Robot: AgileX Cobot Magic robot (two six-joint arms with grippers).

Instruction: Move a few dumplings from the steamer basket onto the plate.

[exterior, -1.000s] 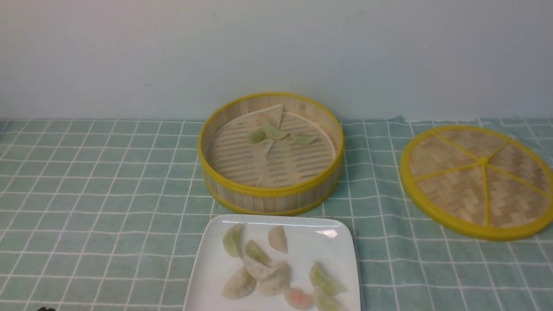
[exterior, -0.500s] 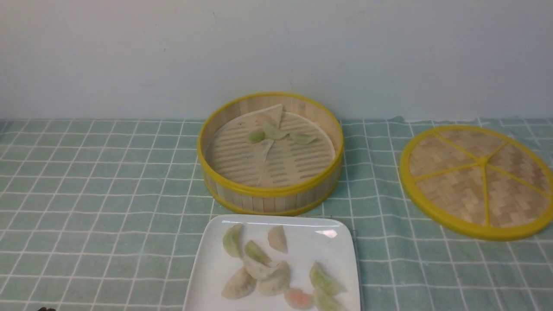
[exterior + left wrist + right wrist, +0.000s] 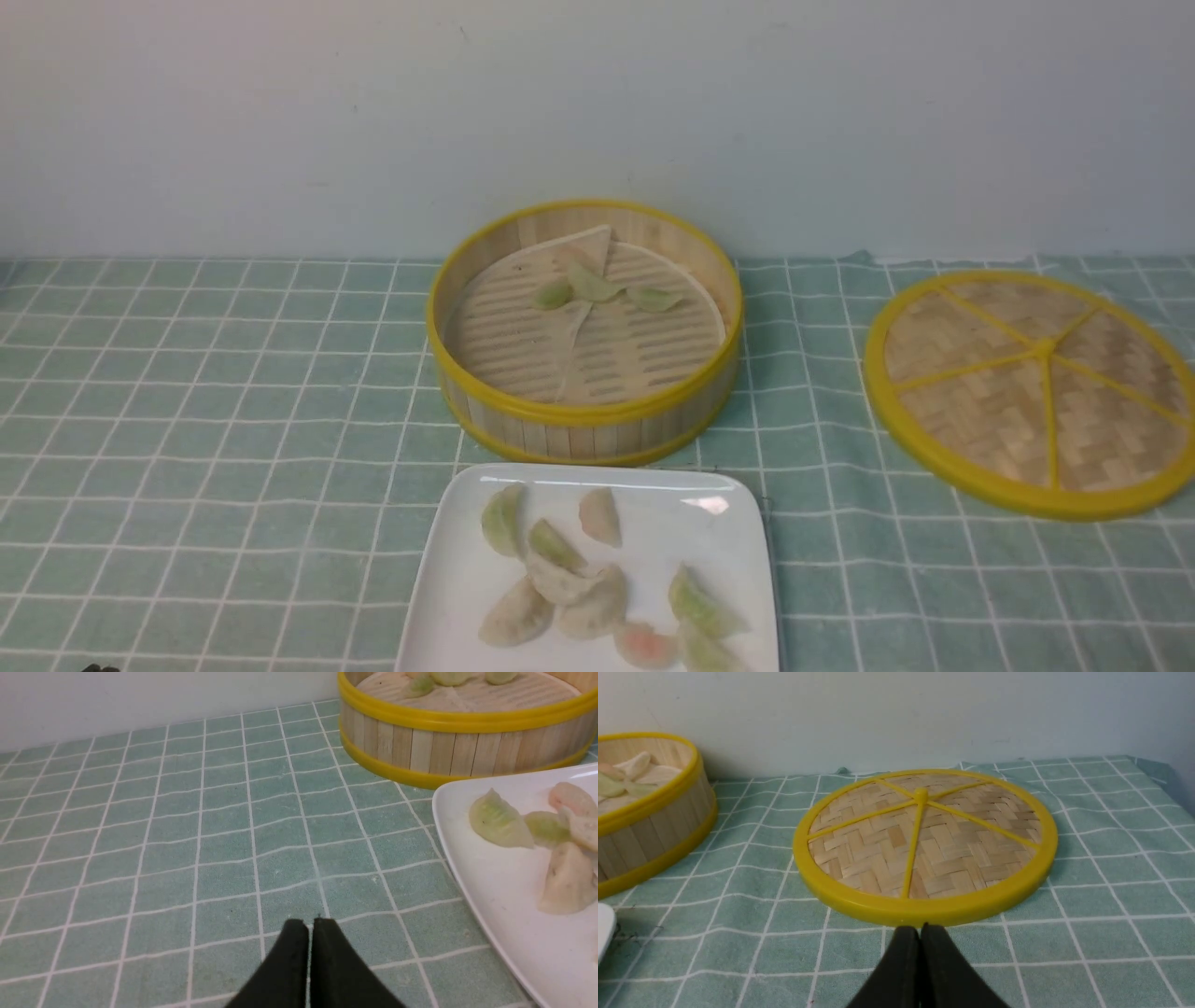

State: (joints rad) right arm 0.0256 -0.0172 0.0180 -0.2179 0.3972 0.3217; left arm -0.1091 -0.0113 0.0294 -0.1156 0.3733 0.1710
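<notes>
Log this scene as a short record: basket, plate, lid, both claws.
steamer basket: open, three green dumplings inside at the back
plate: in front of the basket, about nine dumplings on it
lid: flat on the cloth, right of the basket
left claw: shut, empty
right claw: shut, empty

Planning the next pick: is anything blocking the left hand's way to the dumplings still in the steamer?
Only the steamer basket's own near wall, which the shut left hand must clear. The cloth between is bare; the plate sits aside, the lid far off.
</notes>
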